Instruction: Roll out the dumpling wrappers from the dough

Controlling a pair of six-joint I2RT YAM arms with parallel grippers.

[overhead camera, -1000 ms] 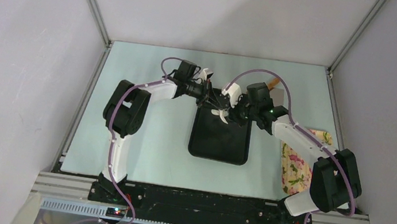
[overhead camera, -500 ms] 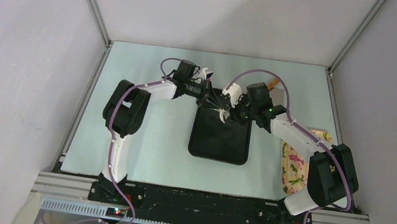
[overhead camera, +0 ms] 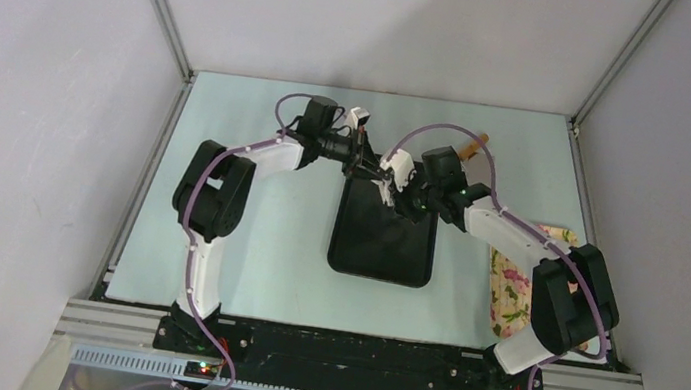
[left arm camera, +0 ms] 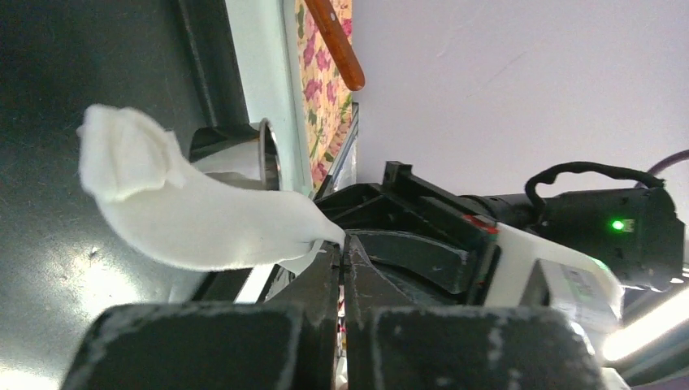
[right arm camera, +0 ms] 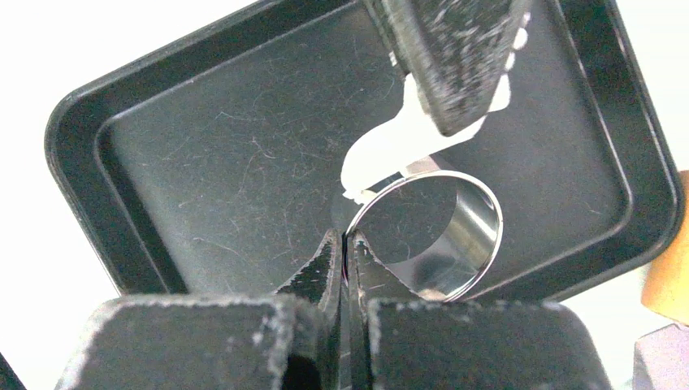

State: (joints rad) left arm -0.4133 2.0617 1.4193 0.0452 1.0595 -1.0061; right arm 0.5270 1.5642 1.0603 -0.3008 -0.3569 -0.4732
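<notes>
Dough in mid-air: a stretched, ragged strip of the dough (left arm camera: 203,223) is held above the far end of the black tray (right arm camera: 203,162). One end is pinched in the left end effector (left arm camera: 342,248), whose jaws are pressed together on it. The loose end is seen folded over on itself, close to the steel cup (right arm camera: 475,236) that is held above the tray floor. The right end effector (right arm camera: 345,241) is closed as well, its tips brought together at the near rim of the cup and apparently nipping that thin rim. A wooden rod (left arm camera: 335,45), taken to be the rolling pin, is left lying toward the far side of the bench (overhead camera: 256,234), apart from both arms, and a floral cloth (overhead camera: 511,287) is spread at the right. No flat round wrapper is visible in any view. The task is therefore judged to be at an early stage: the dough is off the tray and drawn out, but portions are yet to be laid down, rolled thin and shaped into wrappers
</notes>
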